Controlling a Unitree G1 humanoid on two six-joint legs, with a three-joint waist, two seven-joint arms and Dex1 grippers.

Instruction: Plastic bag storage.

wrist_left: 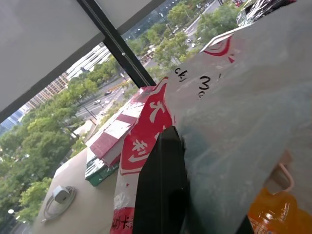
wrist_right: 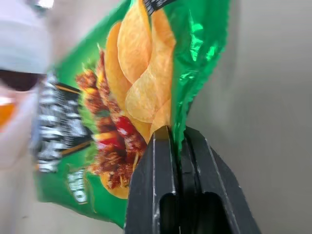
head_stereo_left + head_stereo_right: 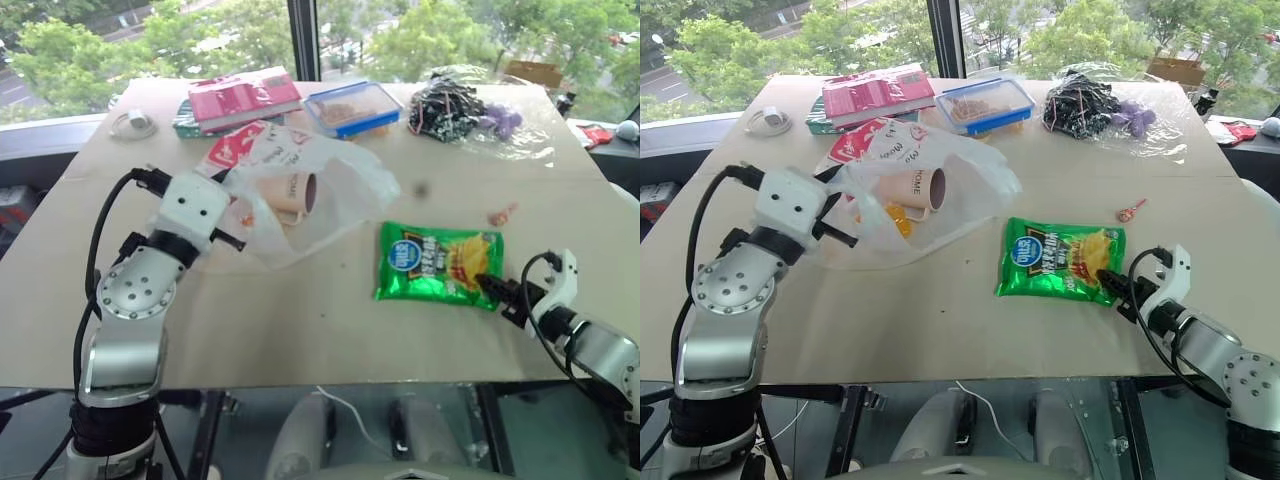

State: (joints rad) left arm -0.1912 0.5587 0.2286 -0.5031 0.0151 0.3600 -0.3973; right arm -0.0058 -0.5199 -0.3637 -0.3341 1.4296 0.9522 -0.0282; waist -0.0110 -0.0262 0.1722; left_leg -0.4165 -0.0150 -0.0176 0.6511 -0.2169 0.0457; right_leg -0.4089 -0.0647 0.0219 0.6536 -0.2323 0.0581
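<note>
The plastic bag, thin translucent white with red print, lies crumpled left of the table's middle. Through it show a mug on its side and an orange item. My left gripper is at the bag's left rim and open; in the left wrist view a black finger presses the bag's film. A glossy green snack packet lies flat to the right. My right gripper is shut on the packet's near right corner, with the fingers pinching the green edge.
Along the far edge lie a red book on a green one, a blue-rimmed food box and a clear wrap with dark and purple items. A white charger with its cable sits far left. A small pink item lies right of the bag.
</note>
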